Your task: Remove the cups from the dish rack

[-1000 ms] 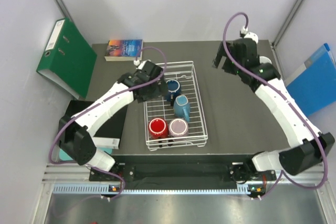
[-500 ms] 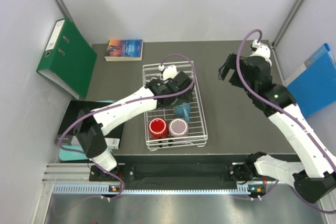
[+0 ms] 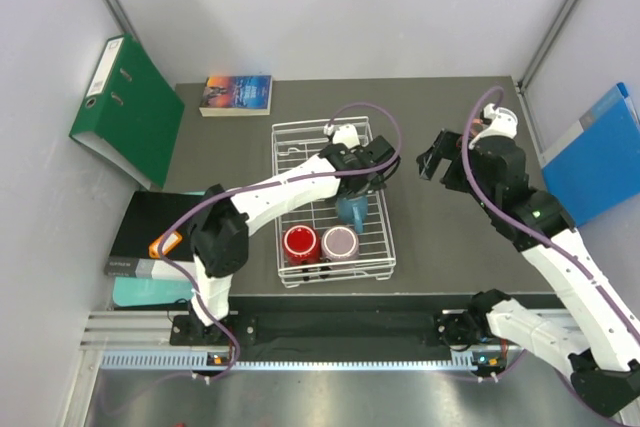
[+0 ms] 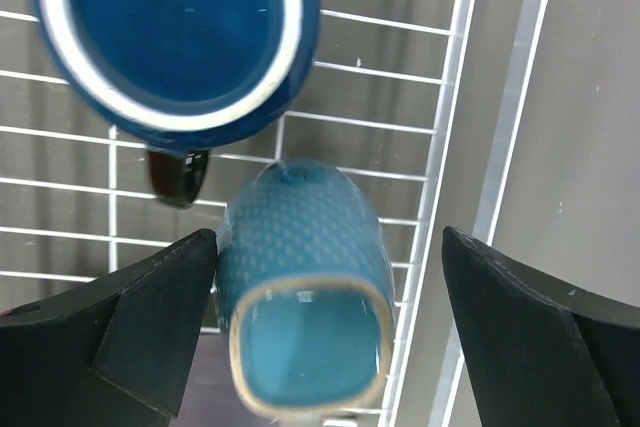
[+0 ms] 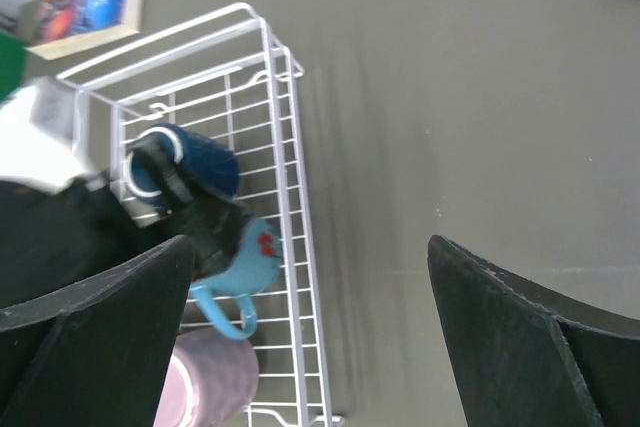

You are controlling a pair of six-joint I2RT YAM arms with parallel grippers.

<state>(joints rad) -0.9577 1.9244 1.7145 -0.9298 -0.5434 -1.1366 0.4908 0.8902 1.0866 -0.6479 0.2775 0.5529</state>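
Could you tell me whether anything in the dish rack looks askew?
The teal cup stands upside down in the dish rack, and the red cup and mauve cup stand upside down too, mouths down.

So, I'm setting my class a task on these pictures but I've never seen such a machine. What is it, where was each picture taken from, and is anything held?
These are two robot arms bolted to a table. One picture looks down from above; the other two come from a camera on each wrist. A white wire dish rack holds a dark blue mug, a teal mug, a red mug and a mauve mug. The left hand is open, its fingers either side of the teal mug, which stands upside down. The right hand is open and holds nothing.
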